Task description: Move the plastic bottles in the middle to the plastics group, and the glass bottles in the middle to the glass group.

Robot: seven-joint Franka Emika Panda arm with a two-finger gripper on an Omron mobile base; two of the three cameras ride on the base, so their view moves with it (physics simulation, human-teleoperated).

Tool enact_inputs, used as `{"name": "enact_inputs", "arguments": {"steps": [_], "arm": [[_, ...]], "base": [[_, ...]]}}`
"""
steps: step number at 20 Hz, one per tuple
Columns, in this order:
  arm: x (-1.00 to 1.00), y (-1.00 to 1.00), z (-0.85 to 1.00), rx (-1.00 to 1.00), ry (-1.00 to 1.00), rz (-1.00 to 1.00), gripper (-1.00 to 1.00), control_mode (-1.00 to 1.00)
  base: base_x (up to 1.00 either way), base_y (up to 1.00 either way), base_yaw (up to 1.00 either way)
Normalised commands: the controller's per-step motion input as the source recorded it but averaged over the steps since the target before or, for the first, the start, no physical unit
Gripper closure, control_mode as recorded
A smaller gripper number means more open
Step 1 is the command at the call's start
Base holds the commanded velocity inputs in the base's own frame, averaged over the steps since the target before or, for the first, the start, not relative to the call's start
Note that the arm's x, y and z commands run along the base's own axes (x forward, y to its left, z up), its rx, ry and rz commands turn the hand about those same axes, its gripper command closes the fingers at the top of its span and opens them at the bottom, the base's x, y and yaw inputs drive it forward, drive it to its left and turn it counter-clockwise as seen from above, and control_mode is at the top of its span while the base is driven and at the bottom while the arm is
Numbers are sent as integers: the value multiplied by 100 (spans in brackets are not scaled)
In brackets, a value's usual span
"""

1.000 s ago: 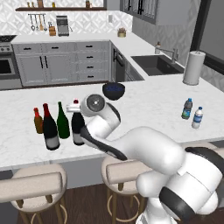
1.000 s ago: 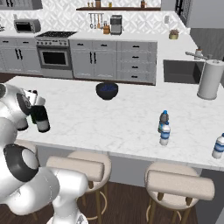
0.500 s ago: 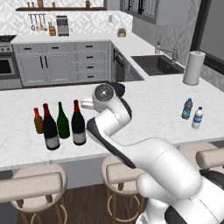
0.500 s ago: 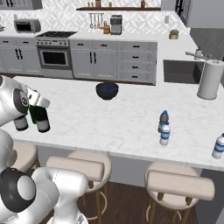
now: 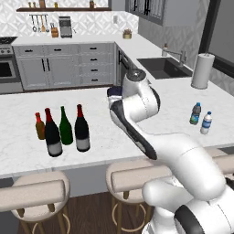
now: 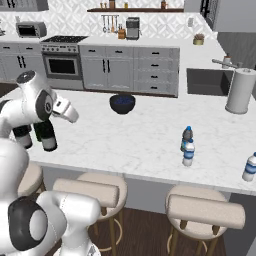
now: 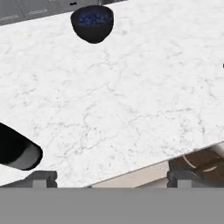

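Observation:
Two near-black, red-topped glass bottles (image 5: 82, 130) (image 5: 52, 135) stand at the counter's left, in a cluster with the glass group: a small amber bottle (image 5: 40, 127) and a slender green bottle (image 5: 65, 128). Far right, the clear blue-capped plastic bottle (image 5: 207, 123) stands beside the greyish blue-capped bottle (image 5: 195, 114) of the plastics group. My gripper (image 7: 111, 177) is open and empty over bare marble, right of the glass cluster. One wine bottle's base (image 7: 16, 152) shows at the hand view's left edge. In the right base view the hand (image 6: 68, 111) hangs just right of the wine bottles (image 6: 47, 135).
A dark blue bowl (image 6: 122, 103) sits mid-counter towards the back. A paper towel roll (image 5: 202, 71) and a sink (image 5: 164, 67) are at the far right. Stools (image 5: 36, 194) line the counter's near edge.
The arm has lifted and swung right, away from the right-hand wine bottle. The jaws stay open. All bottles stand where they were.

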Motion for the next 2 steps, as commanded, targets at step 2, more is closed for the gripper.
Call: {"name": "enact_inputs", "arguments": {"steps": [2], "arm": [[-31, -84, 0, -2, 0, 31, -100, -100]], "base": [[0, 0, 0]]}}
